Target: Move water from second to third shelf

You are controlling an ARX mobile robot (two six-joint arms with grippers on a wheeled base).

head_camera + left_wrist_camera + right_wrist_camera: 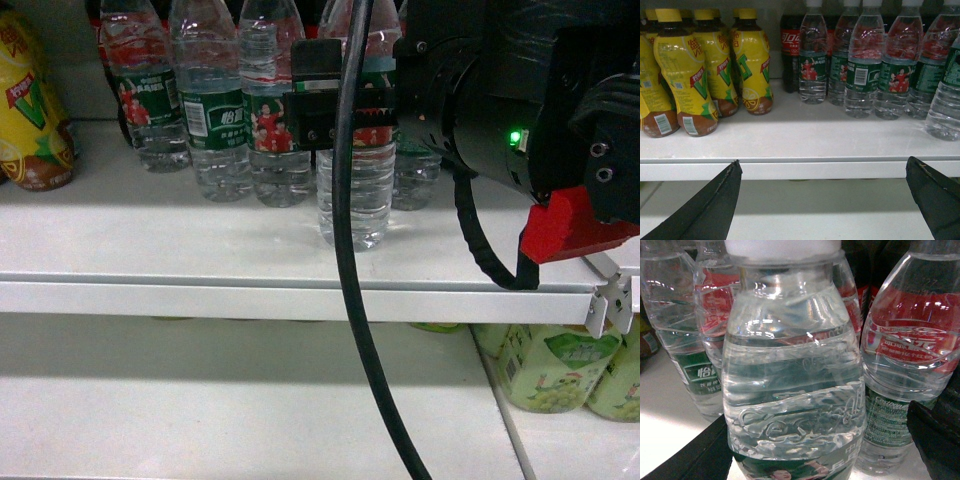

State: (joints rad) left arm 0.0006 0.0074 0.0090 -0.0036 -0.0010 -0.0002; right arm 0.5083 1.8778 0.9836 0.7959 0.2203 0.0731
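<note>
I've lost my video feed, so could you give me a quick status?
Right gripper open around front water bottle, bottle standing on shelf. Left gripper open, empty. Nothing blocking.

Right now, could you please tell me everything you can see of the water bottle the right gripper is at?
The water bottle is clear ribbed plastic with a white cap, a green wrap label and embossed lettering just above it. It looks full, stands upright near the shelf front, ahead of the row of like bottles. The right gripper brackets it at label height; the fingers are open around it.
</note>
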